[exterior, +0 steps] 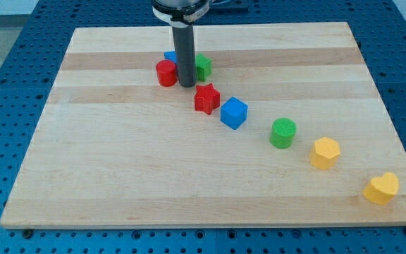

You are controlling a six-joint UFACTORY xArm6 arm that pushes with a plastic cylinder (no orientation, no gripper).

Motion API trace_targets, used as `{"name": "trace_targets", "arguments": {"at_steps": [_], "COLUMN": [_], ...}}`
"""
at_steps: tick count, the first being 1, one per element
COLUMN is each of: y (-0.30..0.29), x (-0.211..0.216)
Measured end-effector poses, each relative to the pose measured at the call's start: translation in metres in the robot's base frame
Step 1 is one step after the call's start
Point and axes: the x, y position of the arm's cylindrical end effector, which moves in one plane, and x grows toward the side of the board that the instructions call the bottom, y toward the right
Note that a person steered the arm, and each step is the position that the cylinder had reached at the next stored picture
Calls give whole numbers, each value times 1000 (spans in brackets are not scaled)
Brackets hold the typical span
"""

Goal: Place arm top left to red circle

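Nearest, at the view's bottom right: yellow heart block (381,188) by the corner of the wooden surface (118,176). Next up the diagonal, a yellow hexagon block (325,152), then a green cylinder block (283,132), then a blue cube (234,112), then a red star block (206,98) just beside the cube, all well apart from the edge.

Farther, toward the view's top: red circle block (165,73), a short round cylinder standing upright on its flat end; no long axis or facing to make out from a round shape. Sits left of centre in the far part of the surface. Just to its right, touching or nearly so, my tip (187,85) at the foot of the dark rod (186,56); contact cannot be told. Tip therefore on the circle's right, not at its upper left.

Behind the rod, a blue block (169,56), mostly hidden, shape unclear. On the rod's right, a green block (204,66), partly covered, shape hard to tell.

No jaws on this arm; only the rod and its grey-white mount, the mount cut off by the view's upper edge.
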Motion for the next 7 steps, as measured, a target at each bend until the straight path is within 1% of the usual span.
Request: {"name": "trace_targets", "arguments": {"at_steps": [2, 3, 5, 6, 7], "y": [-7, -17, -57, -66, -67], "x": [17, 17, 16, 8, -22]}}
